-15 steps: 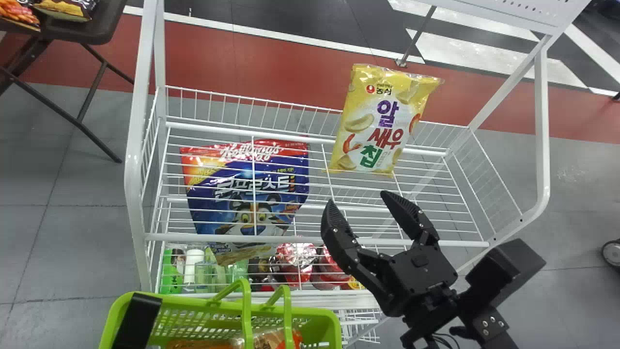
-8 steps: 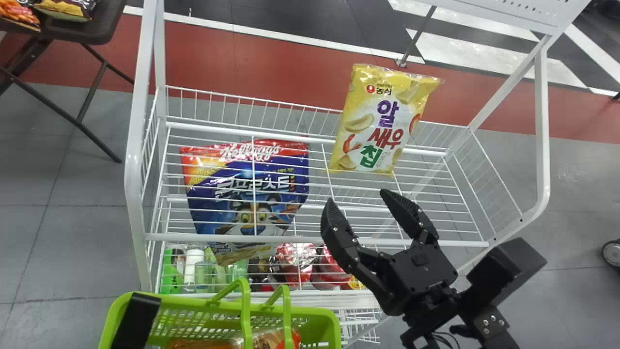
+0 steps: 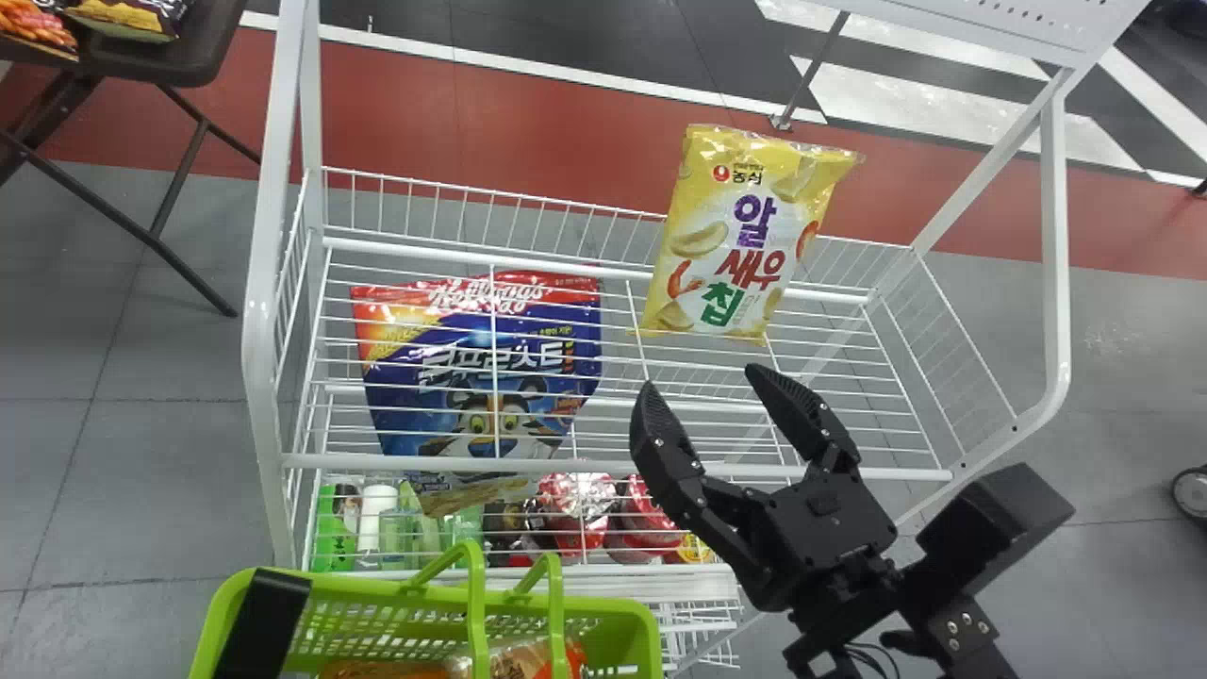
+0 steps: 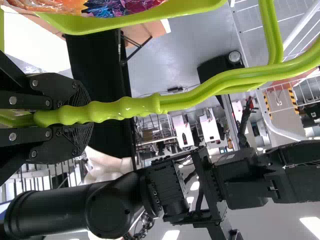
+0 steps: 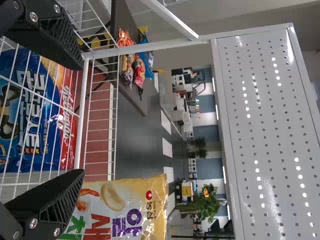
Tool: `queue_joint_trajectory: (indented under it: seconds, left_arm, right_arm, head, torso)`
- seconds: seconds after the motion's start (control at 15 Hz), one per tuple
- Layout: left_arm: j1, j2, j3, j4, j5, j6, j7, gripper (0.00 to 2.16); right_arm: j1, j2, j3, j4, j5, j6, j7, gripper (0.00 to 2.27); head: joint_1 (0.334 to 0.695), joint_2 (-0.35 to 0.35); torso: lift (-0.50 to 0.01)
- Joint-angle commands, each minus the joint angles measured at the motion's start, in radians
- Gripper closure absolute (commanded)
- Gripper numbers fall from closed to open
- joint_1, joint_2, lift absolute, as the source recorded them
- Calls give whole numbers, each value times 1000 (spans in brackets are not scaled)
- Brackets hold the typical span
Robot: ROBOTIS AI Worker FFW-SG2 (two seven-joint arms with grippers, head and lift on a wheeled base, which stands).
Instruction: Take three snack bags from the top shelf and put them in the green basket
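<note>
head view: our right gripper [image 3: 700,377] is spread wide near the yellow snack bag [image 3: 740,245] on the top shelf [image 3: 896,472]. left wrist view: our left gripper [image 4: 85,116] clasps the green basket's handle [image 4: 125,107]. right wrist view: the bag is near our fingers [image 5: 52,200].

Snack bag [image 3: 731,217]: yellow, white patch mid-front; lettering purple, red, green; orange shrimp and pale yellow chips pictured. Pouch [image 3: 448,382]: deep blue, red band along its top, orange-yellow flare at one side, striped tiger face in orange, white and black. Basket [image 3: 622,615]: lime green, walls latticed. Rack [image 3: 267,283]: white, wire in fine parallel lines. Perforated panel [image 5: 270,130]: pale grey, dotted in rows. Worktop [image 3: 193,57]: very dark brown. Floor [image 3: 141,424]: grey; brick-red band; black beyond, white stripes. Right hand [image 3: 700,375]: black.
</note>
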Motion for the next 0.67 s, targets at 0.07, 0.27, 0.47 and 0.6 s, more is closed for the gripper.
queue_joint_trajectory:
  seconds: [0.07,0.27,0.47,0.6]
  left_arm:
    - [0,0,0,0,0,1,0,1609]
    - [0,0,0,0,0,1,0,1609]
    - [0,0,2,-2,0,1,0,1609]
    - [2,0,2,-2,2,1,0,1609]
  right_arm:
    - [-1,1,0,0,-1,-3,0,80]
    - [1,1,-2,0,-2,-3,2,80]
    - [1,1,-2,0,-2,-3,2,80]
    - [2,1,-5,0,-16,-3,9,80]
  head:
    - [695,-350]
    - [695,-350]
    - [695,-350]
    - [695,-350]
  torso:
    - [-28]
    - [-28]
    - [-28]
    - [-28]
